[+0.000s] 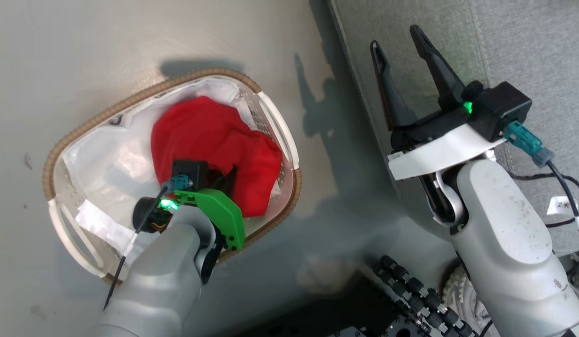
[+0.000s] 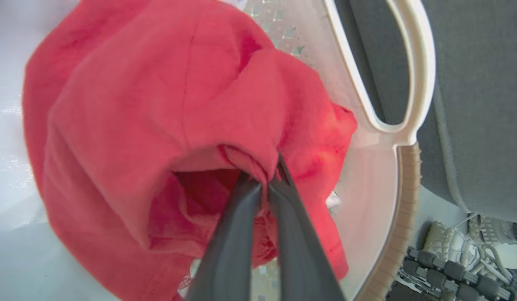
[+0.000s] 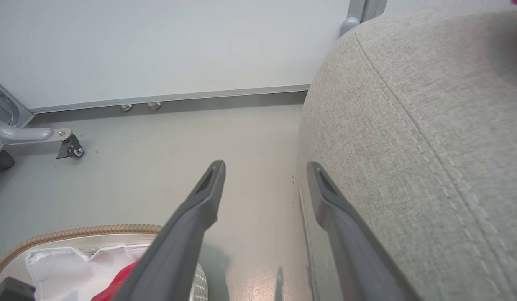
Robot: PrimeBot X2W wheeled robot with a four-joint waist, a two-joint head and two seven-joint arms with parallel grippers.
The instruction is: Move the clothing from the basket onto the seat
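Observation:
A plain red garment, the clothing point(image 1: 214, 150), lies bunched in the white basket point(image 1: 78, 126) with its brown woven rim, standing on the floor. My left gripper point(image 2: 262, 175) reaches down into the basket and is shut on a fold of the red clothing point(image 2: 166, 108); its fingers point(image 2: 233, 234) pinch the cloth between them. Over the left edge of the grey seat point(image 1: 528, 51), my right gripper point(image 1: 402, 44) hangs open with nothing between its fingers. In the right wrist view the open right gripper point(image 3: 264, 175) points along the seat's point(image 3: 430, 125) rounded edge, with the basket point(image 3: 74, 232) at lower left.
A white cloth liner point(image 1: 111, 154) covers the basket's inside. The grey floor point(image 1: 107, 42) surrounds the basket. My wheeled base point(image 1: 411, 290) sits at the bottom. A castered metal frame point(image 3: 41, 138) and a pale wall point(image 3: 179, 46) stand beyond the floor.

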